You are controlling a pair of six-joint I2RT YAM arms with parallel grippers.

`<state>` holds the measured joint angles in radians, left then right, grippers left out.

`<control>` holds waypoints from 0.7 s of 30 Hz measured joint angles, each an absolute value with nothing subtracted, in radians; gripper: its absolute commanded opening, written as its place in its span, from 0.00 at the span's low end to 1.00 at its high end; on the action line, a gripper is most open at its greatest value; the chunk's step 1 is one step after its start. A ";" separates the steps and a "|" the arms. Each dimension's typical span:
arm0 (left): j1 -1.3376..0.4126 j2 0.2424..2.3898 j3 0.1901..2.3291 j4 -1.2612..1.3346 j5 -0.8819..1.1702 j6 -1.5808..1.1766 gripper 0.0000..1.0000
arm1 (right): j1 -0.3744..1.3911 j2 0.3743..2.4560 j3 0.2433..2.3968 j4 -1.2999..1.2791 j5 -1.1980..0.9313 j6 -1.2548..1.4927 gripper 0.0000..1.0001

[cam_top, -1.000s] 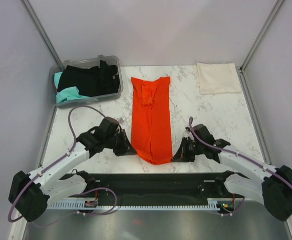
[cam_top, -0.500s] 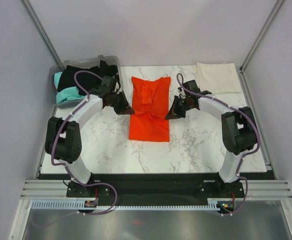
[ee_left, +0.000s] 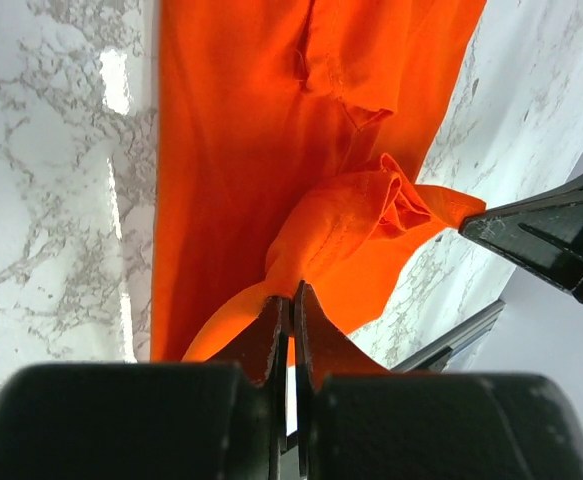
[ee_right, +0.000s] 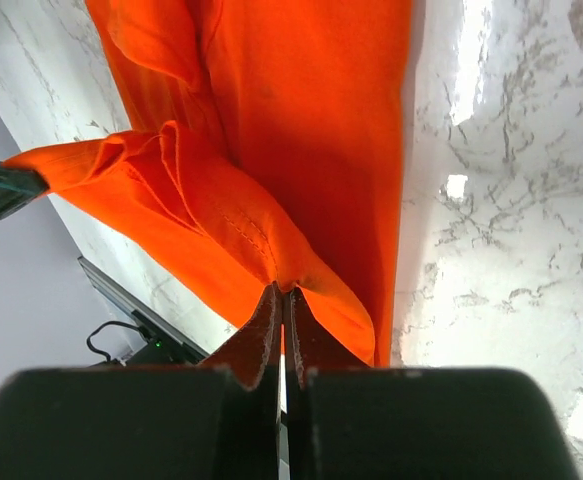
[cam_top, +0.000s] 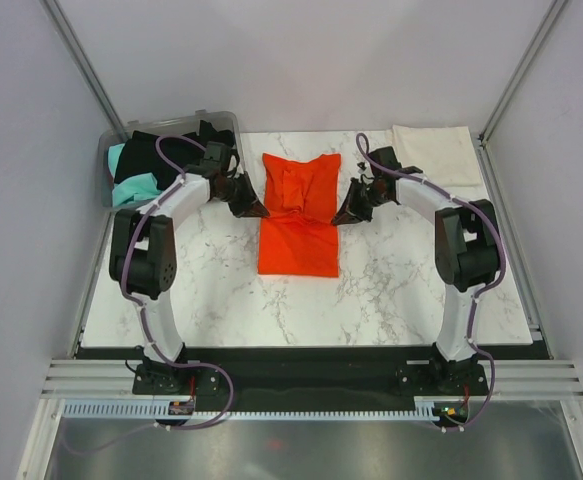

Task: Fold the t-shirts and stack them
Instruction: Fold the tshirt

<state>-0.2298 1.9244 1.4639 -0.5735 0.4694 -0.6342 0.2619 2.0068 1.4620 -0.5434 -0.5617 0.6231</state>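
Observation:
The orange-red t-shirt lies on the marble table, its near end doubled over toward the far end. My left gripper is shut on the shirt's left hem corner and holds it above the cloth. My right gripper is shut on the right hem corner. The held edge sags between them. A folded cream-white t-shirt lies at the far right corner. Black and teal t-shirts sit in the bin.
The clear grey plastic bin stands at the far left corner of the table, just beside my left arm. Bare marble lies in front of the orange shirt. Frame posts rise at both far corners.
Both grippers have carried the shirt's near hem away from me, from the front edge toward the far end, folding the shirt in half. Both arms are stretched out far.

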 measured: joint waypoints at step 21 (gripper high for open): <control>-0.202 2.095 1.586 -0.583 0.515 -0.575 0.40 | 0.218 2.151 1.595 -0.570 -0.608 0.570 0.29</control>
